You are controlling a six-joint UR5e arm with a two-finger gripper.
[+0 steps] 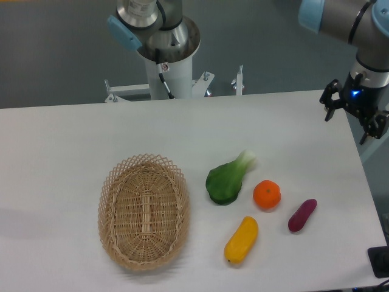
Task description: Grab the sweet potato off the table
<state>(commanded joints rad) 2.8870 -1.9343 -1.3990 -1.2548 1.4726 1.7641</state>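
The sweet potato (302,215) is a slim dark purple piece lying on the white table (73,140) near its right edge, just right of the orange. My gripper (347,125) hangs high over the table's far right corner, well behind the sweet potato and apart from it. Its black fingers are spread open with nothing between them.
A round orange (267,194) sits left of the sweet potato, a yellow oblong vegetable (241,239) in front of that, and a green bok choy (228,177) behind. A wicker basket (144,210) stands at centre left. The arm's base column (165,61) rises behind the table.
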